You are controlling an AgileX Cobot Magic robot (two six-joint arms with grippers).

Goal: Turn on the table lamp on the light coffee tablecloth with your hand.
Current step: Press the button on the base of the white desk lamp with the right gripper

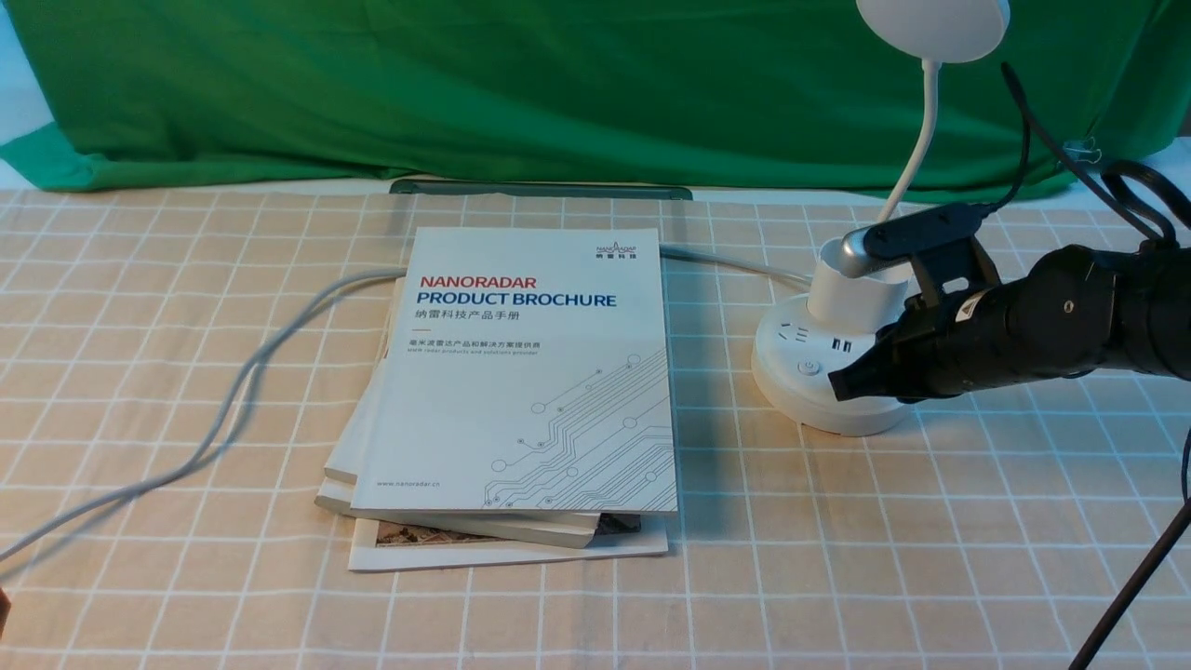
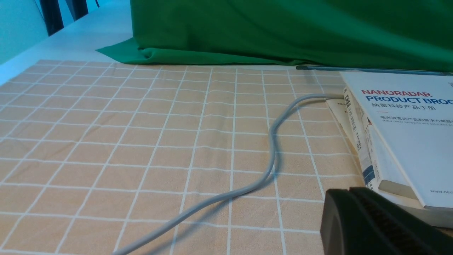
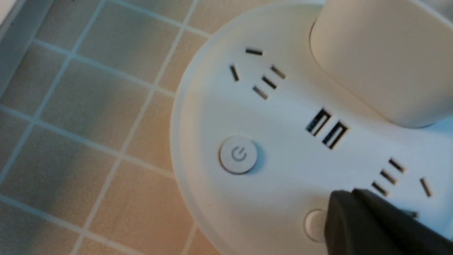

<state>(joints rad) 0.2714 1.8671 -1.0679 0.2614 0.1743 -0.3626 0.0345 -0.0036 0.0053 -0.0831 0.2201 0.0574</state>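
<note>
The white table lamp [image 1: 798, 386] stands at the right on the light coffee tablecloth [image 1: 186, 279], and its disc head [image 1: 933, 26] is cut by the top edge. My right gripper [image 1: 842, 381], the hand, is shut with nothing in it. It reaches in from the right, low over the puck base. In the right wrist view its tip [image 3: 348, 194] partly covers a plain round button [image 3: 313, 223]. The power-symbol button [image 3: 238, 155] lies uncovered beside it. I cannot tell whether the tip touches. My left gripper [image 2: 348, 193] is shut well above the cloth, next to the books.
A stack of brochures [image 1: 530, 372] lies mid-table. The lamp's grey cable [image 1: 233, 391] runs from behind it to the front left edge. A green backdrop cloth [image 1: 558, 84] hangs along the back. A thin black rod [image 1: 1135, 586] crosses the lower right corner.
</note>
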